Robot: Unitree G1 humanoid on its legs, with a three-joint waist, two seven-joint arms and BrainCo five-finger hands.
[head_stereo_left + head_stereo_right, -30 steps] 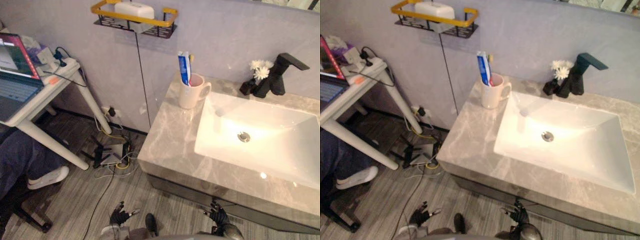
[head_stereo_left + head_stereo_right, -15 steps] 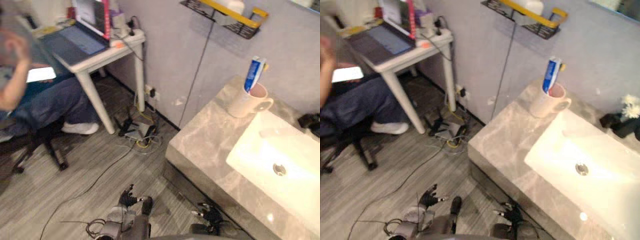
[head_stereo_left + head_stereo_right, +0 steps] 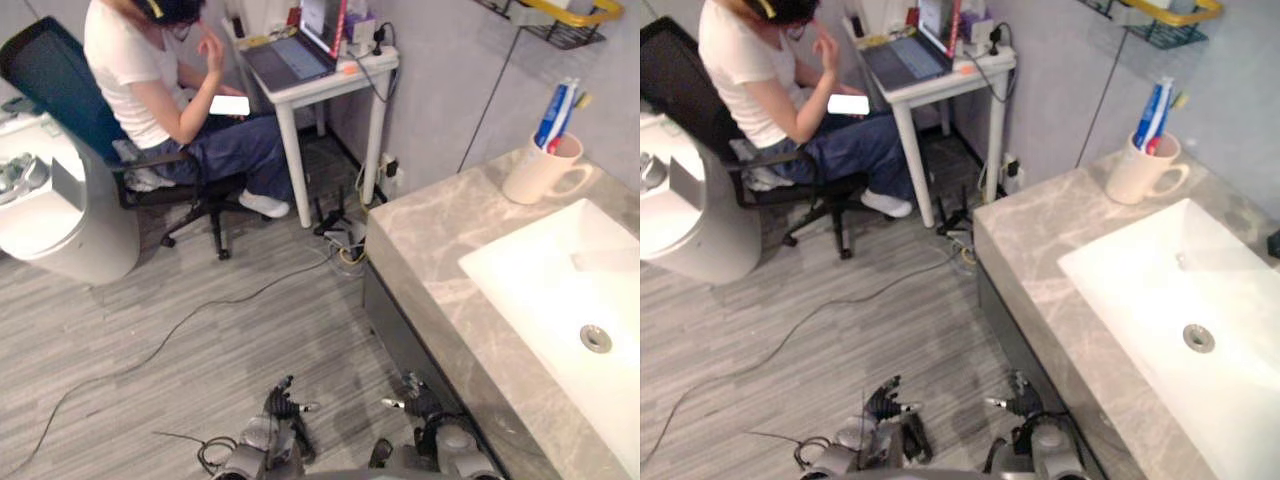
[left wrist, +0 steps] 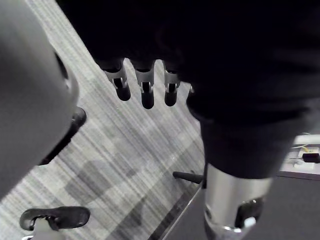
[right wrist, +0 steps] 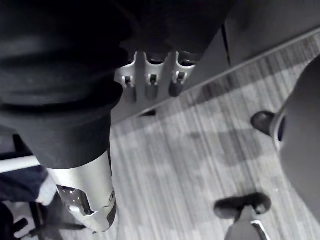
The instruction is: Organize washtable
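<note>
The grey marble washtable [image 3: 432, 250] runs along the right, with a white sink [image 3: 560, 290] set into it. A cream cup [image 3: 540, 170] stands on the far end of the counter and holds a blue toothpaste tube [image 3: 553, 112] and a toothbrush. A black wire shelf with a yellow rail [image 3: 560, 18] hangs on the wall above. My left hand [image 3: 283, 403] and right hand [image 3: 415, 400] hang low over the floor, short of the counter's near end. In the wrist views, the left fingers [image 4: 145, 90] and right fingers [image 5: 152, 82] are relaxed and hold nothing.
A person [image 3: 150, 80] sits on a dark office chair [image 3: 60, 90] at a small white desk [image 3: 320, 75] with a laptop, a phone in hand. A white round unit [image 3: 50, 225] stands at the left. Cables [image 3: 345, 240] trail over the grey wood floor.
The camera has swung left: the washtable has slid to the right edge, the tap and flowers have left the picture, and the seated person has come into view. Both hands still hang low.
</note>
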